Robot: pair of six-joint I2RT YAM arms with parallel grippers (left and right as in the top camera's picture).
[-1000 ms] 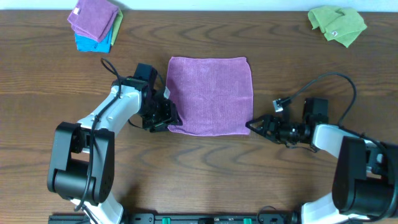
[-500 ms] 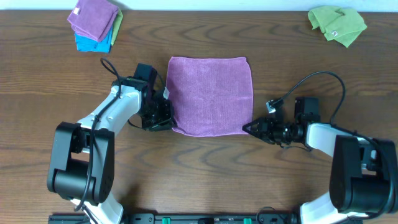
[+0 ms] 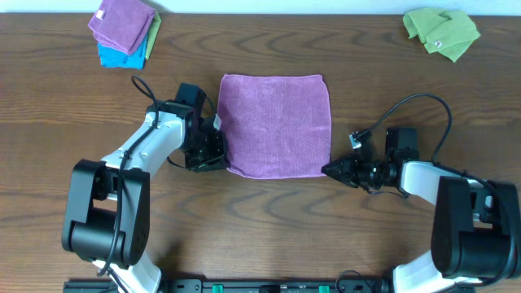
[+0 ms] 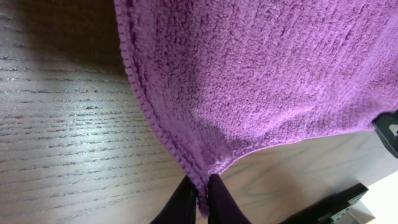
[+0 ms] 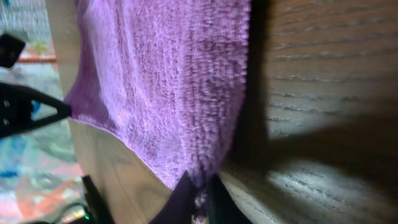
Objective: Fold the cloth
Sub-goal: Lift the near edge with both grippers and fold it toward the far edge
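Dark wood-grain table (image 3: 269, 220) fills the view; pale strip (image 3: 285, 5) along its far edge.

- One purple square microfibre cloth (image 3: 277, 124), with a fluffy pile and a stitched hem along its edges.
- Lay spread open in a single layer, unfolded, at the middle of the wooden table (image 3: 407, 106).
- Was pinched at both near corners: the near-left one between the closed fingers of the left gripper (image 4: 200, 194), the near-right one likewise in the right gripper (image 5: 199, 186).
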